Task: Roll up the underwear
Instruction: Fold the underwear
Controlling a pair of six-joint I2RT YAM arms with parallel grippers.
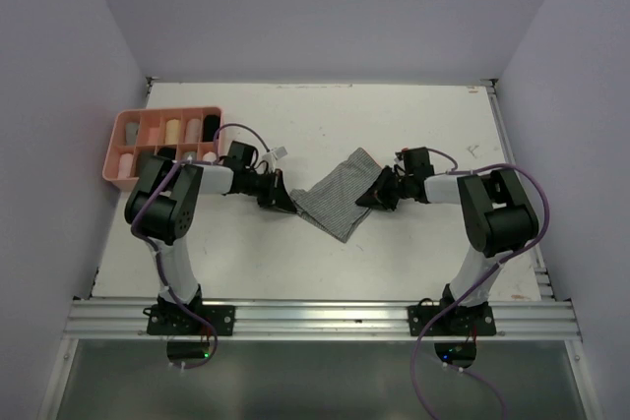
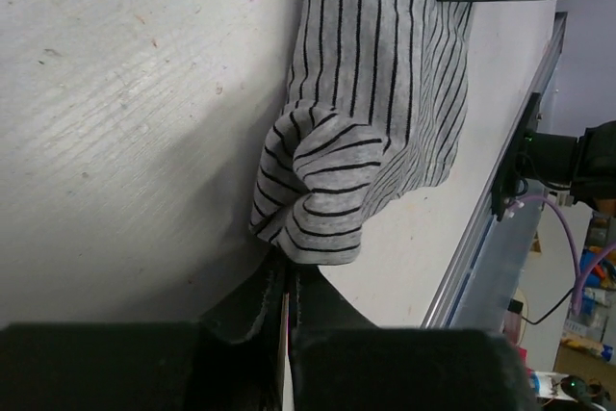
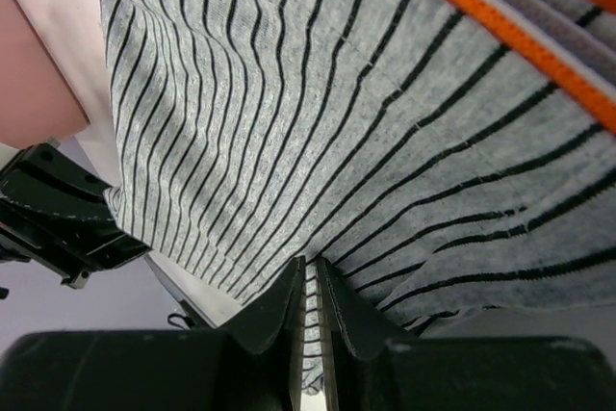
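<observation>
Underwear: grey striped, stretched out on the surface, well to the right of the pink tray.
Left end effector: fingers pressed together, pinching the bunched corner on the tray side.
Right end effector: clamped on the edge farthest from the tray, striped cloth caught between the fingers.
Orange band: crossing the cloth, right wrist view.
Tray: small rolled pieces in several compartments.

A white table stands between pale lilac walls, a metal rail along its near edge.
</observation>
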